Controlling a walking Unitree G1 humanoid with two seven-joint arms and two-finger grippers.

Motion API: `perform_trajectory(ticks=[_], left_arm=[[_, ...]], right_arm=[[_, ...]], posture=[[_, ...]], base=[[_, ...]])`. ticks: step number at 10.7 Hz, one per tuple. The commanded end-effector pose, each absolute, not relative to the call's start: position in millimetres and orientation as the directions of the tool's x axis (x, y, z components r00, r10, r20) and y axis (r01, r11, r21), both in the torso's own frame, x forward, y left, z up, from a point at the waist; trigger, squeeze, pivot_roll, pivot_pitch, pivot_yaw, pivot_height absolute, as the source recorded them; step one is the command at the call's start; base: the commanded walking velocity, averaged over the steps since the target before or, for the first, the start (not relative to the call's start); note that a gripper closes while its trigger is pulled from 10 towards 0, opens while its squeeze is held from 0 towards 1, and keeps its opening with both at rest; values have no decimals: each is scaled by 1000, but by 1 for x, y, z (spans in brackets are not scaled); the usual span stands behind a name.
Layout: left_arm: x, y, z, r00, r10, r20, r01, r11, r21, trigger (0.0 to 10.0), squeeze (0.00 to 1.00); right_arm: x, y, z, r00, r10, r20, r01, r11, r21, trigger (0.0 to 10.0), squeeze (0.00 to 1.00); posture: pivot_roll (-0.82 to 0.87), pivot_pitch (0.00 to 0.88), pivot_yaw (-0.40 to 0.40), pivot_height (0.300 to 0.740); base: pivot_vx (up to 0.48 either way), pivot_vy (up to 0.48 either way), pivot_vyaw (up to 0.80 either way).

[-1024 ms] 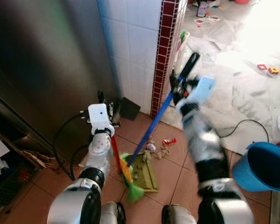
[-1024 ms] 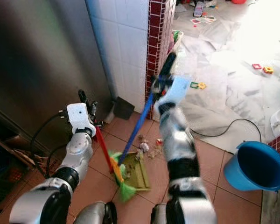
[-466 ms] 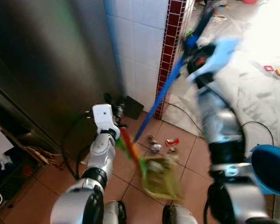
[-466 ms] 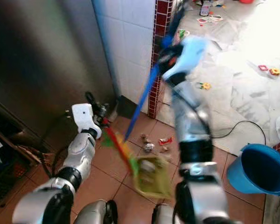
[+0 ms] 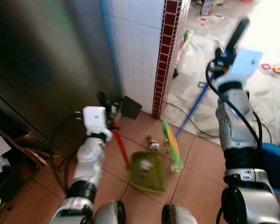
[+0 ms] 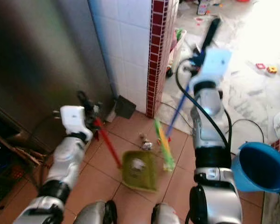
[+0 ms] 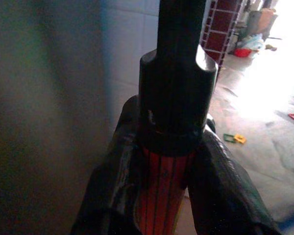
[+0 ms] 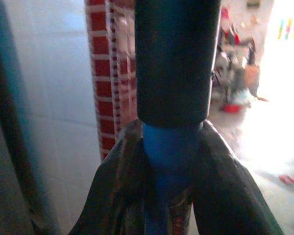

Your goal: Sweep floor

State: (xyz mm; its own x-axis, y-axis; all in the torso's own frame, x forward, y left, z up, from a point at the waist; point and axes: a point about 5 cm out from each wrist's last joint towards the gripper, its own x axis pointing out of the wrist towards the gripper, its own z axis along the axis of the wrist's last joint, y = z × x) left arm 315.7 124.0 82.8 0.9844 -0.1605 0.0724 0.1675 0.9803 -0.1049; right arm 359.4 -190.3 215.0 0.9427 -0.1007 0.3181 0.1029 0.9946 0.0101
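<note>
Broom swung right of the scraps since 0.5 s ago; dustpan shifted beside them. Both grippers, left and right, stay clenched on handles. Next stroke pending.

No text, label, brand, number or sign can be read anywhere in these pictures. A trace of reddish print shows on the blue broom handle just below the fingers that clamp it, but it is too blurred and cut off to make out any letter. The small coloured items lying on the pale floor beyond the red-tiled wall edge are too small and washed out by the light for any writing on them to be told.
</note>
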Motion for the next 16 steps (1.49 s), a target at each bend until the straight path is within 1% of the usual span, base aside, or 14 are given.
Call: perform_trajectory(ticks=[1,2,3,4,5,6,7,9,11,16], left_arm=[[315,125,96,981,-149,124,161,982,-95,10000,0],[311,133,106,984,-101,149,116,988,-99,10000,0],[305,133,117,973,-122,197,147,981,-122,10000,0],[300,139,123,973,-65,222,83,994,-73,10000,0],[297,141,123,986,-58,158,70,995,-68,10000,0],[291,139,125,986,-86,140,98,992,-78,10000,0],[289,138,127,984,-103,144,112,992,-55,10000,0],[289,134,133,983,-127,132,135,989,-54,10000,0],[292,129,144,982,-139,129,150,985,-87,10000,0],[293,123,145,979,-167,119,178,980,-90,10000,0]], right_arm=[[358,-184,218,935,-82,344,84,996,9,10000,0],[354,-182,213,920,-40,391,71,995,-66,10000,0],[351,-176,205,944,21,331,-14,1000,-23,10000,0],[344,-175,207,925,39,377,-9,997,-81,10000,0],[344,-177,213,921,-4,389,13,1000,-19,10000,0],[346,-182,225,903,-55,426,76,997,-33,10000,0],[347,-184,227,897,-70,436,104,993,-54,10000,0],[352,-180,217,925,-75,371,91,995,-26,10000,0],[351,-169,213,929,-70,363,77,997,-5,10000,0],[350,-170,215,928,-63,367,69,998,-5,10000,0]], posture=[[-100,83,77,740],[-92,81,75,740],[-85,74,77,740],[-81,69,79,740],[-75,61,82,740],[-72,55,84,740],[-71,51,83,740],[-64,57,75,740],[-67,58,78,740],[-77,69,81,740]], base=[[0,0,0],[0,0,0],[0,0,0],[0,0,0],[0,0,0],[0,0,0],[0,0,0],[0,0,0],[0,0,-800],[0,0,-800]])
